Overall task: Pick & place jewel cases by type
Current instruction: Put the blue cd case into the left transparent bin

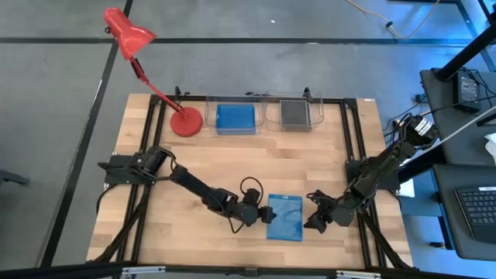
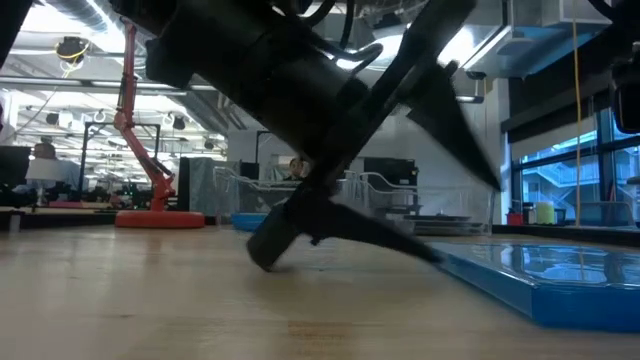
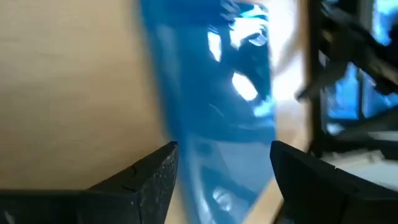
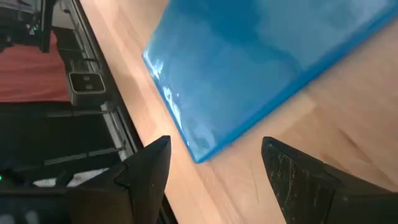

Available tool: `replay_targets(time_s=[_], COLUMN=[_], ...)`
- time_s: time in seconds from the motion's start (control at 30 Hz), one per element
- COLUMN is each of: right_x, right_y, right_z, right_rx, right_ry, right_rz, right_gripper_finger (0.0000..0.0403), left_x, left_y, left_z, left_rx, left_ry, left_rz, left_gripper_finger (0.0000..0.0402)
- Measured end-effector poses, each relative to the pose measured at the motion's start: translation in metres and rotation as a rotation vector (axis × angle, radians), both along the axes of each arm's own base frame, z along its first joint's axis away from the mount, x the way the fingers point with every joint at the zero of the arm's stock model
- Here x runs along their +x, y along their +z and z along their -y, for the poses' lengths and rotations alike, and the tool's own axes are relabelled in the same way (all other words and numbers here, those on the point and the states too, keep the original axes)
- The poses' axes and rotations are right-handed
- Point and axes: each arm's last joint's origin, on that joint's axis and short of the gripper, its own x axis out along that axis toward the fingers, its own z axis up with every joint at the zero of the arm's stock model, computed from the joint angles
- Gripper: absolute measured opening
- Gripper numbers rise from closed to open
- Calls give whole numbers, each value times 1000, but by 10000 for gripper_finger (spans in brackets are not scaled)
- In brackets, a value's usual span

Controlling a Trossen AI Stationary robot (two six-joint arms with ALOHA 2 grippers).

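Translucent blue flat rectangular plastic jewel case [image 1: 284, 218] lies flat on the wooden worktop [image 1: 232, 167], near its front edge, between the two pincers. Left pincer [image 1: 259, 212] sits low at the case's left edge, fingers spread; in the left wrist view the case [image 3: 211, 106] runs straight ahead through the gap between the fingers [image 3: 155, 180], nothing gripped. Likely lined up to take that edge, or to pin the case so it can't slide.

Right pincer [image 1: 314, 219] is just beside the case's right edge, also released. The right wrist view shows a corner of the case [image 4: 249, 68] ahead of the open fingers [image 4: 149, 168], apart from them. My read: a two-arm approach because a thin case flat on wood gives no lip, so one side braces while the other gets a finger under.

Well beyond both pincers, at the worktop's far edge, stand two clear open-topped plastic trays: the left tray [image 1: 235, 102] already holds a blue case [image 1: 235, 118], the right tray [image 1: 294, 98] a dark grey case [image 1: 295, 114]. So sorting is by type; this one should go to the left tray. Red desk lamp [image 1: 186, 122] stands just left of that tray; its arm is a snag risk on the carry.
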Motion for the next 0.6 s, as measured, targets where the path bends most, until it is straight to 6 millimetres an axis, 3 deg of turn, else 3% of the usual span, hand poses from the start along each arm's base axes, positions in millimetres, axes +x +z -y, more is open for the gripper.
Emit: replay_targets(time_s=[0.23,0.43,0.6], right_x=[-1,-1,-2], right_y=[-2,-2,-4], right_z=[1,2,5], right_rx=[-21,-25,-59], right_ry=[-3,-6,-64], right_rz=[-13,-15,-27], right_gripper_finger=[255,255,255], left_x=[5,-3,-4], left_y=[3,-6,-7], left_z=[-3,-6,-5], left_rx=[-71,-86,-91], left_ry=[5,58,66], left_rz=[39,-95,-109], left_gripper_finger=[251,249,250])
